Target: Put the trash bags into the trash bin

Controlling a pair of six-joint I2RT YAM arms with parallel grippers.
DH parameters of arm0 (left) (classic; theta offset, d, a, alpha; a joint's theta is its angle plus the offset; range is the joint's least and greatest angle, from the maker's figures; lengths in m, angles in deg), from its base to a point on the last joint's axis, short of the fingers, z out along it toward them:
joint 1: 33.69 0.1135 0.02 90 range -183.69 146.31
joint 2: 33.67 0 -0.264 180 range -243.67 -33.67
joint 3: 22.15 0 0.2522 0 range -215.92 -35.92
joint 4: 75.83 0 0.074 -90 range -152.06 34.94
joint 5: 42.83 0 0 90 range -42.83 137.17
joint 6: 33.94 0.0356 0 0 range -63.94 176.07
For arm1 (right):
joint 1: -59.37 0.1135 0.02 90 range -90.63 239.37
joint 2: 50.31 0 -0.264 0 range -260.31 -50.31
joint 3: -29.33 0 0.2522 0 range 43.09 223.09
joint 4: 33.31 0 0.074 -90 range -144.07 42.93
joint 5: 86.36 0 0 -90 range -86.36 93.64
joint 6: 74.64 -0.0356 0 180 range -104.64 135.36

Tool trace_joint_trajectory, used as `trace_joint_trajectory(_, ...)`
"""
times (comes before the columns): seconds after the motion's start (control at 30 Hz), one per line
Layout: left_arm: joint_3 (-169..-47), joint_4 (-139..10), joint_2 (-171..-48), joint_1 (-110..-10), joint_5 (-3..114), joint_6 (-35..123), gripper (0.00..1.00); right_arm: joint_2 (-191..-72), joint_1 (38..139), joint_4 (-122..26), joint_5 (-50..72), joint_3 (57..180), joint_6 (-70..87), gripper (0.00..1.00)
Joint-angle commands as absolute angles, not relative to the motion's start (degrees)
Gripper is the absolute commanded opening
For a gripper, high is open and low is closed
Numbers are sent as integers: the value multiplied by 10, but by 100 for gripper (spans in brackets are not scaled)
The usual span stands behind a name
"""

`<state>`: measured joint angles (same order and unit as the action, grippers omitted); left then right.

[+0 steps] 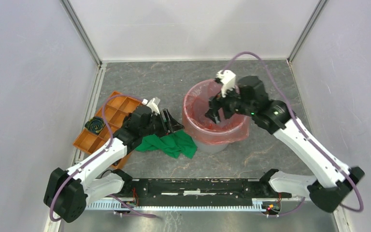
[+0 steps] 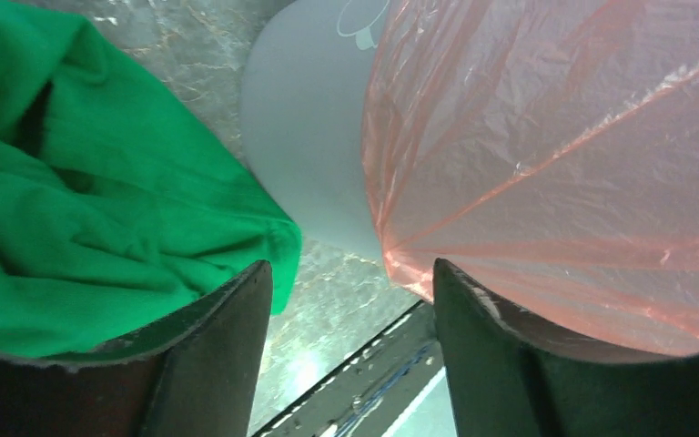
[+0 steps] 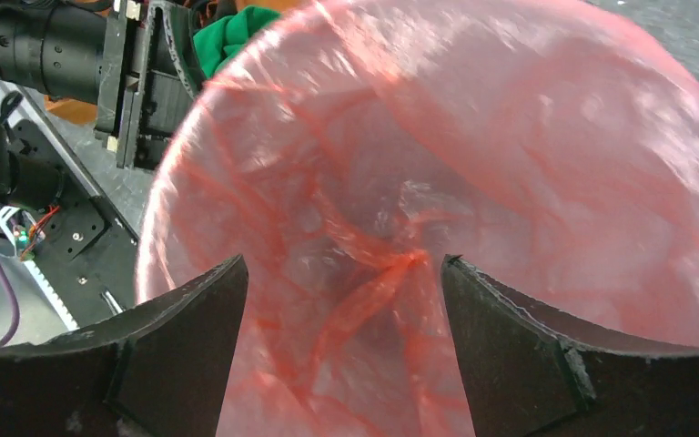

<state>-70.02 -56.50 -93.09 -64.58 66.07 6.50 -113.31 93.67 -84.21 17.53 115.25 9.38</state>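
The trash bag (image 1: 207, 133), a thin red-pink film, lines the trash bin (image 1: 212, 147) and folds down over its rim. In the left wrist view the bag (image 2: 555, 164) hangs over the bin's grey-white wall (image 2: 309, 137). My left gripper (image 1: 174, 123) (image 2: 350, 273) is open beside the bin's left side, with only table between its fingers. My right gripper (image 1: 211, 115) (image 3: 341, 269) is open over the bin's mouth, pointing down into the bag (image 3: 473, 137). Creased film lies below its spread fingers.
A green cloth (image 1: 171, 142) (image 2: 82, 200) lies crumpled on the table under the left gripper, close to the bin. An orange compartment tray (image 1: 104, 125) holding a dark roll (image 1: 95, 124) sits at the left. The left arm (image 3: 55, 45) shows in the right wrist view.
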Motion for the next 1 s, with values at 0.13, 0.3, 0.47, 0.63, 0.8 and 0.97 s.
trace_joint_trajectory(0.13, -736, -477, -874, -647, 579, 131, 90, -1269, 1012, -922, -92, 1235, 107, 76)
trace_joint_trajectory(0.3, -730, -478, -857, -647, 568, 135, 96, -1315, 1047, -880, -159, 1177, 132, 71)
trace_joint_trajectory(0.47, -734, -547, -918, -648, 595, 122, 93, -1357, 1051, -791, -103, 1133, 126, 52)
trace_joint_trajectory(0.63, -732, -618, -970, -649, 630, 97, 92, -1376, 1050, -697, 43, 1101, 97, 46)
trace_joint_trajectory(0.8, -731, -645, -973, -664, 630, 92, 94, -1327, 1037, -621, 159, 1051, 57, 43)
trace_joint_trajectory(0.97, -732, -628, -972, -665, 627, 102, 94, -1331, 1016, -724, -45, 1074, 88, 43)
